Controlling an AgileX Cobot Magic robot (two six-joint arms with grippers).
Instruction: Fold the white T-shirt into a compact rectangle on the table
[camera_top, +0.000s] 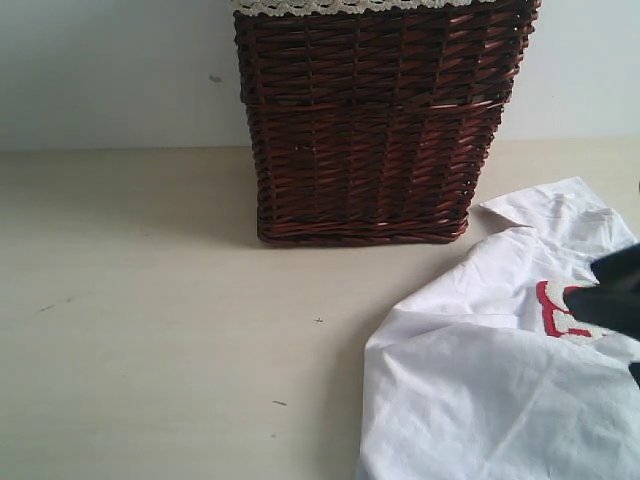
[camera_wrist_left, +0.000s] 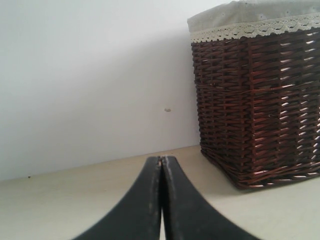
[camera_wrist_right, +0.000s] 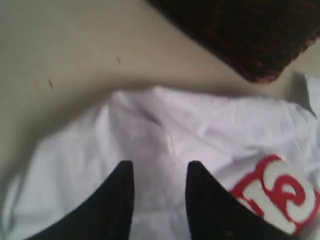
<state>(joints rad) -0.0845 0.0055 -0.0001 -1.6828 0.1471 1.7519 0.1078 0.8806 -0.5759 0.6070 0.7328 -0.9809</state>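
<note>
The white T-shirt (camera_top: 490, 380) lies crumpled on the table (camera_top: 150, 330) at the right, a red patch with white lettering (camera_top: 560, 310) showing near the edge of the view. My right gripper (camera_top: 615, 295) shows as a dark shape over the shirt at the far right. In the right wrist view that gripper (camera_wrist_right: 160, 167) is open, hovering above the white cloth (camera_wrist_right: 150, 130) with nothing between its fingers, the red patch (camera_wrist_right: 280, 192) beside one finger. My left gripper (camera_wrist_left: 161, 160) is shut and empty, well above the bare table, and does not show in the exterior view.
A dark brown wicker basket (camera_top: 375, 120) with cream lace trim stands at the back middle, against the pale wall; it also fills one side of the left wrist view as the wicker basket (camera_wrist_left: 260, 100). Bare table stretches left of the shirt.
</note>
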